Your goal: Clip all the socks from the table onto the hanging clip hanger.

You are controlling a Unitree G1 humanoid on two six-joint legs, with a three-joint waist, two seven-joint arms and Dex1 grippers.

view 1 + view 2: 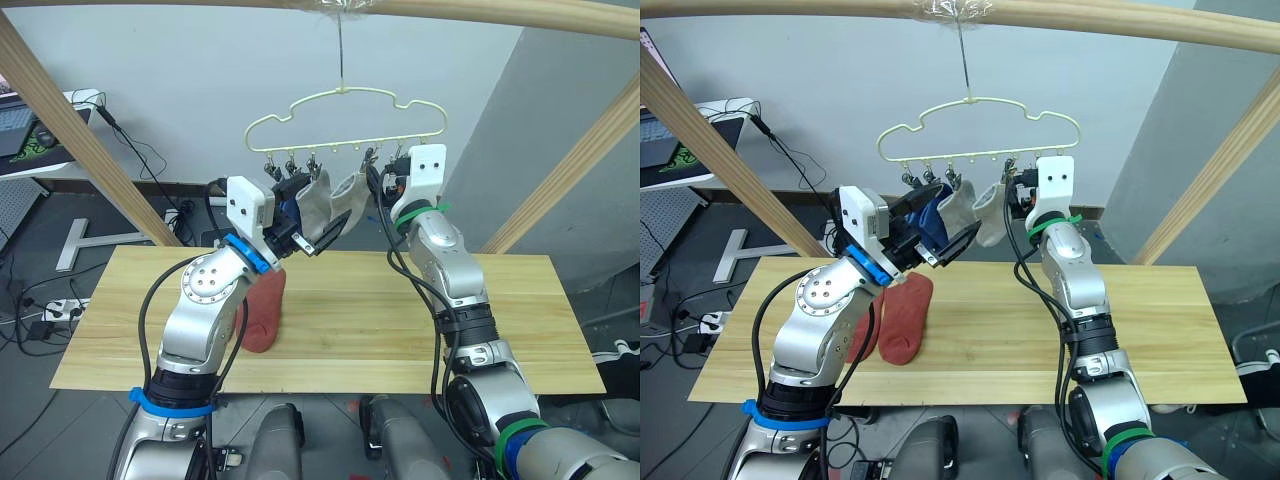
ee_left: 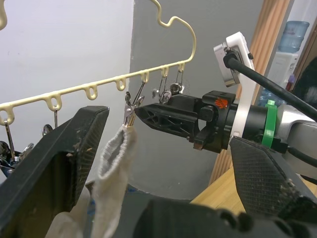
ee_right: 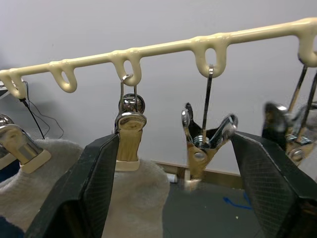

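The pale-yellow clip hanger (image 3: 163, 47) hangs by its hook from the top pole. A blue sock (image 1: 288, 208) and two light grey socks (image 1: 312, 200) (image 1: 350, 190) hang from its clips. My left gripper (image 1: 318, 212) is open just below the bar, its fingers (image 2: 64, 148) wide apart on either side of a hanging grey sock (image 2: 111, 168). My right gripper (image 3: 174, 139) is open at the bar, with a bare metal clip (image 3: 204, 144) between its fingers. Two rust-red socks (image 1: 905, 320) (image 1: 862, 335) lie on the table (image 1: 400, 320), one partly behind my left arm.
Slanted wooden poles (image 1: 90, 130) (image 1: 570, 170) stand at both ends of the table, joined by a top pole (image 1: 480, 8). A desk with a laptop (image 1: 20, 130) and floor cables (image 1: 40, 300) are off to the far left. A bare clip (image 3: 292, 134) hangs beside the one between my right fingers.
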